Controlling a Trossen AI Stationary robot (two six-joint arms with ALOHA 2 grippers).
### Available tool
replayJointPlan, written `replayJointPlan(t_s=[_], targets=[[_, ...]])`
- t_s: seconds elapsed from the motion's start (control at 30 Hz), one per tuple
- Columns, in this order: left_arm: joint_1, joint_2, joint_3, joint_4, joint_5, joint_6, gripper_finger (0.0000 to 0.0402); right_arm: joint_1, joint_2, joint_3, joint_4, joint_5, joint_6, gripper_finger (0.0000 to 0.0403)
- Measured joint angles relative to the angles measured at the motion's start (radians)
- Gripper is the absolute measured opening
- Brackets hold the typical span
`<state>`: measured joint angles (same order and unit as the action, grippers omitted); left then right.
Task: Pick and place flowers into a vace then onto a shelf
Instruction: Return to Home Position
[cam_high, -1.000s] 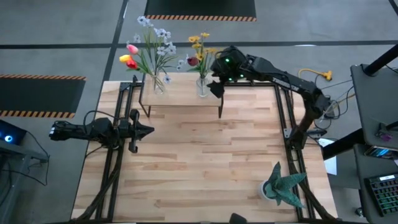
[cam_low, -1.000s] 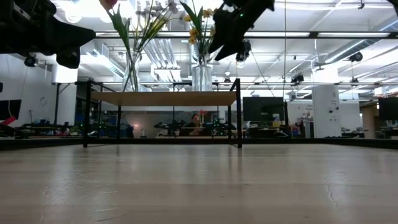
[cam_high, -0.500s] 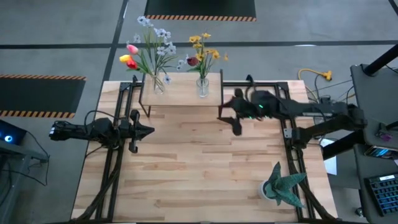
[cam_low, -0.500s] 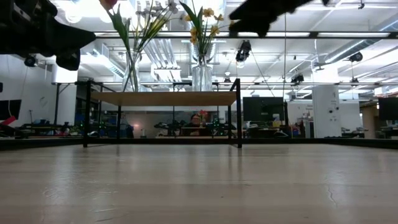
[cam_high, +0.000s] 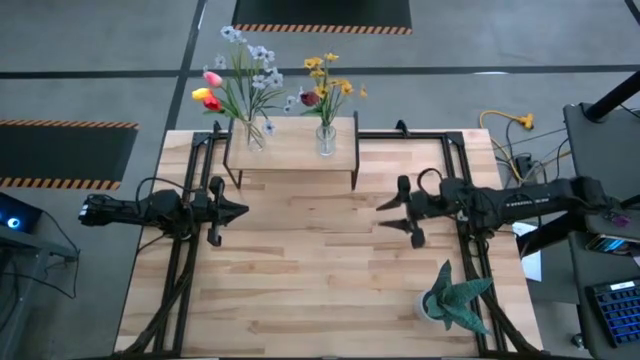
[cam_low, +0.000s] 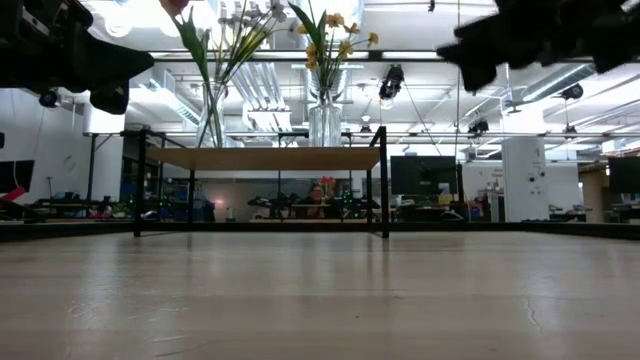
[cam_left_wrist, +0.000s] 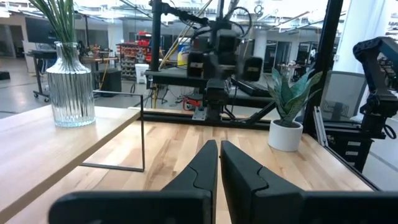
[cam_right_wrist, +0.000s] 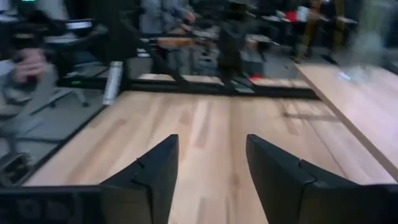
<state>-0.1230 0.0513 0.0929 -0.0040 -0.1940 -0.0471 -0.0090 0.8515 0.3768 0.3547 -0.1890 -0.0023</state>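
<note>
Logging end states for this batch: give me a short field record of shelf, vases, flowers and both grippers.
shelf: at far edge of the table, carrying two clear vases
flowers: standing in both vases
left gripper: shut, empty, over the table's left side
right gripper: open, empty, over the table's right side
potted plant: near right corner of the table

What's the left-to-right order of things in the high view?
Left end effector → clear glass vase holding tulips and pale blossoms → clear glass vase holding yellow blooms → right end effector → green spiky-leaved potted plant.
</note>
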Motion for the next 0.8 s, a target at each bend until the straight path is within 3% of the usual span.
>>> replayJointPlan(t_s=[0.43,0.8], targets=[[0.000,0.000,-0.002,-0.008,-0.002,0.001,0.0002,0.057,-0.329,-0.222,-0.016,0.228,0.078,0.0115],[0.000,0.000,-0.003,-0.015,-0.025,0.000,0.0002,0.072,-0.524,-0.306,-0.043,0.219,0.044,0.0032]])
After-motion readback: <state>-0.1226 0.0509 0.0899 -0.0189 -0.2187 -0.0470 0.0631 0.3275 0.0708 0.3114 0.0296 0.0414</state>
